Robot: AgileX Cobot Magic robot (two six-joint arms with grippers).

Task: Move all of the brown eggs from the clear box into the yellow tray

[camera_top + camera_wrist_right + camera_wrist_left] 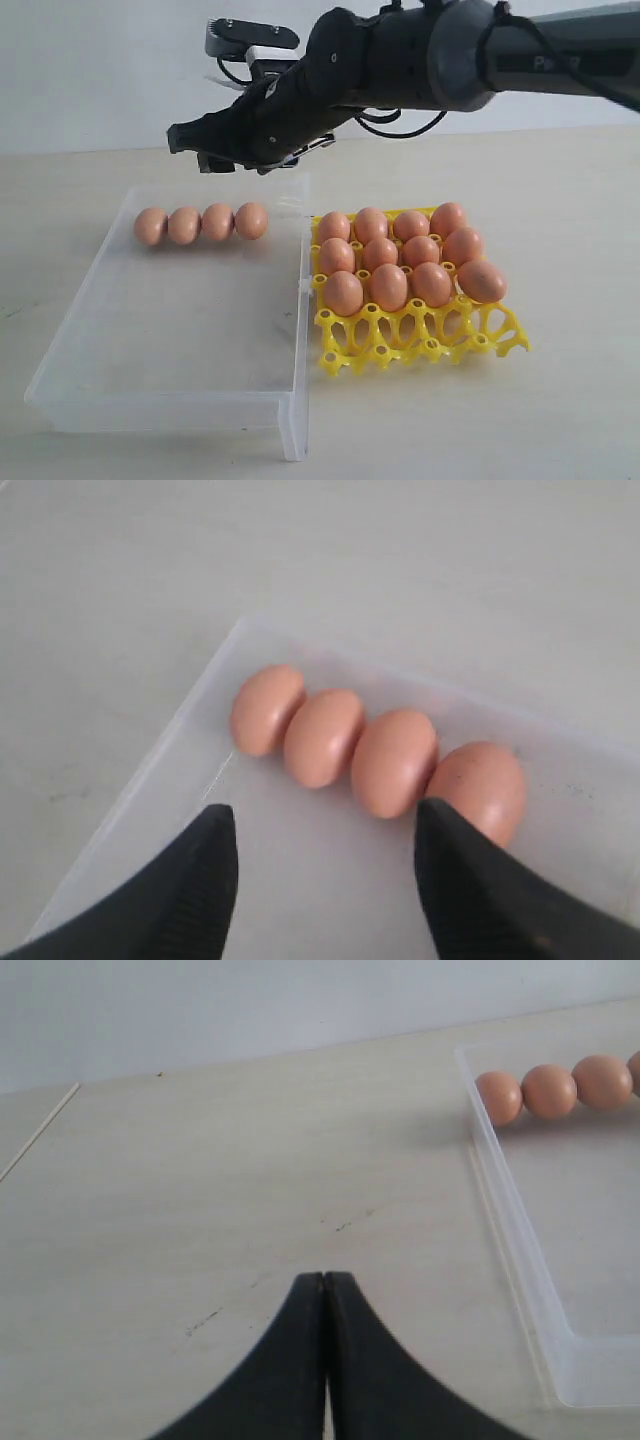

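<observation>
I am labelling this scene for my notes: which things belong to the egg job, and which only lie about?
Job: brown eggs, clear box, yellow tray, right gripper open above the box.
Lying about: only the table; the left gripper is shut, off beside the box.

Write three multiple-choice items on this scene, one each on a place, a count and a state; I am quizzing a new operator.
1. Where in the clear box do the brown eggs lie, in the exterior view?
A. in a row near the far wall
B. heaped at the near wall
C. scattered mid-floor
2. How many brown eggs are in the clear box?
A. two
B. four
C. six
3. How is the right gripper?
A. shut on an egg
B. open, empty
C. shut, empty
Answers: 1 A, they line up at the far end; 2 B, four show in the row; 3 B, its fingers stand apart with nothing between.
</observation>
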